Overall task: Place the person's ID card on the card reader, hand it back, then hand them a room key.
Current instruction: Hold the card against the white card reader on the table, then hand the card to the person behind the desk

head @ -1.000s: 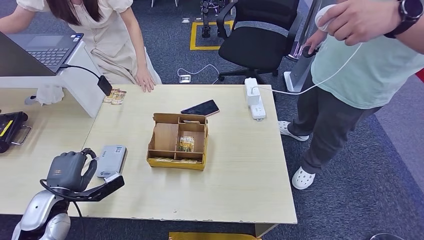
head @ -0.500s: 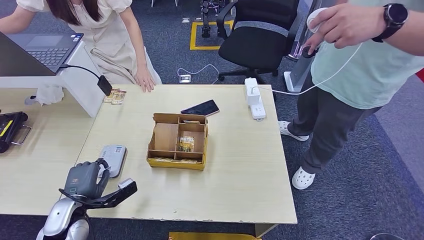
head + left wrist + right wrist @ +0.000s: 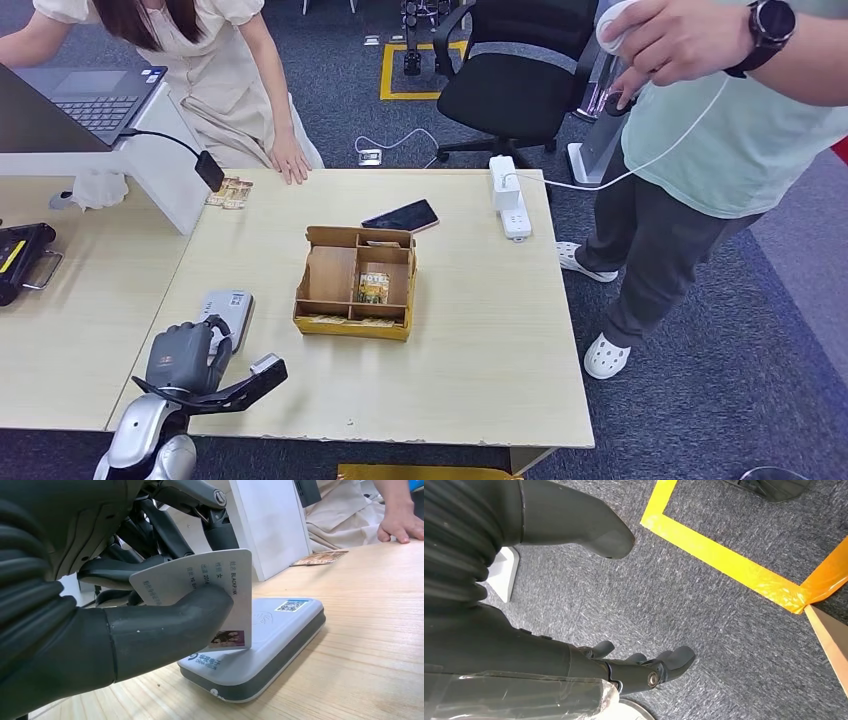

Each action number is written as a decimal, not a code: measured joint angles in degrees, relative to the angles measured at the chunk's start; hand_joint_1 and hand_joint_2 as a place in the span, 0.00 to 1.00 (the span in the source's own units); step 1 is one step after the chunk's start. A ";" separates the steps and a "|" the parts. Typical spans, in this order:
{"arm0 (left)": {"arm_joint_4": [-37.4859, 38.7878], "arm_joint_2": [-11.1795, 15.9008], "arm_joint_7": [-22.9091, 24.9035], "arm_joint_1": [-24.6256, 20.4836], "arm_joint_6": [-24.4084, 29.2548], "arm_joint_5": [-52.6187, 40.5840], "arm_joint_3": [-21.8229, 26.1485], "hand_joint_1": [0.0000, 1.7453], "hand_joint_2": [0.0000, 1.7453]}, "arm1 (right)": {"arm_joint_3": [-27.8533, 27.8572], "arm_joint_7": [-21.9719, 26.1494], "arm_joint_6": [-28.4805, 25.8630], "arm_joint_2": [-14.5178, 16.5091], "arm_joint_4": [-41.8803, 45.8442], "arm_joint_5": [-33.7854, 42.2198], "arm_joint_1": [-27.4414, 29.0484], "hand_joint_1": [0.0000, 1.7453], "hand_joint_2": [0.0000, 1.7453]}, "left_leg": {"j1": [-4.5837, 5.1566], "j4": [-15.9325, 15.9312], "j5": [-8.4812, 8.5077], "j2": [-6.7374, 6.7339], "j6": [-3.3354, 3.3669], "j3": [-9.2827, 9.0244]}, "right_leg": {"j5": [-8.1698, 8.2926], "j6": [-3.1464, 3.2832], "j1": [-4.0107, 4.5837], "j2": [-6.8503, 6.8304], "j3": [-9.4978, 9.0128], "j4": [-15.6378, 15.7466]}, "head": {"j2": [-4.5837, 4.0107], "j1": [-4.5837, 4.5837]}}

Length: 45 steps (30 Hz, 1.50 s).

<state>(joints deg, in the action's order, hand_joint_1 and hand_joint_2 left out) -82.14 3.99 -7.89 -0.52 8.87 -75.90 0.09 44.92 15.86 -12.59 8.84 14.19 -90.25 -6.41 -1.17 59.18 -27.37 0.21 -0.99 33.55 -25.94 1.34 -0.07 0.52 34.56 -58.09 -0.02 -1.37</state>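
My left hand (image 3: 185,358) hovers at the near end of the grey-and-white card reader (image 3: 227,313) on the wooden table (image 3: 470,340). The left wrist view has the hand (image 3: 125,610) pinching the white ID card (image 3: 220,595) between thumb and fingers, its lower corner resting on the reader (image 3: 270,635). Room key cards (image 3: 374,287) stand in a compartment of the yellow cardboard box (image 3: 356,282). A person in a cream dress leans at the far edge, one hand (image 3: 291,163) on the table. My right hand (image 3: 624,665) hangs over grey carpet with fingers apart and nothing in it.
A black phone (image 3: 401,216) and a white power strip (image 3: 509,195) lie beyond the box. A white stand (image 3: 165,170) with a laptop (image 3: 85,100) sits at the far left. A second person (image 3: 720,130) stands to the right, holding a white device. Loose cards (image 3: 229,192) lie near the stand.
My left hand has moved right and slightly nearer along the table, carrying the ID card to the near end of the reader. The standing person's raised hand has shifted left.
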 joint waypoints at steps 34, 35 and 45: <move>4.98 -4.07 1.86 -5.30 2.98 -7.84 3.03 1.00 1.00 | -1.15 -0.60 0.14 0.56 0.00 0.01 -0.06 0.00 1.00 | 0.00 0.00 0.00 0.01 0.00 0.00 | 0.00 0.00 0.00 0.00 0.01 0.00 | 0.01 -0.01; 5.25 -4.08 1.87 -5.38 2.95 -7.95 3.03 1.00 1.00 | -1.16 -0.60 0.14 0.56 0.00 0.01 -0.06 0.00 1.00 | 0.00 0.00 0.00 0.00 0.00 -0.01 | 0.00 0.00 0.00 0.00 0.01 0.00 | 0.01 -0.01; 12.24 -4.59 1.66 -5.72 3.03 -9.79 2.92 1.00 1.00 | -1.34 -0.41 0.20 0.58 0.00 0.01 -0.16 0.00 1.00 | 0.00 0.00 0.00 0.00 0.00 -0.02 | 0.00 0.00 0.00 0.00 0.00 0.00 | 0.00 -0.01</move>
<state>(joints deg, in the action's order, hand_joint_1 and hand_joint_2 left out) -69.90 -0.60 -6.23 -6.23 11.90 -85.70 3.02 43.57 15.45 -12.39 9.42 14.19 -90.24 -6.57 -1.17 59.18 -27.37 0.21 -0.99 33.53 -25.94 1.34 -0.07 0.52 34.56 -58.09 -0.02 -1.37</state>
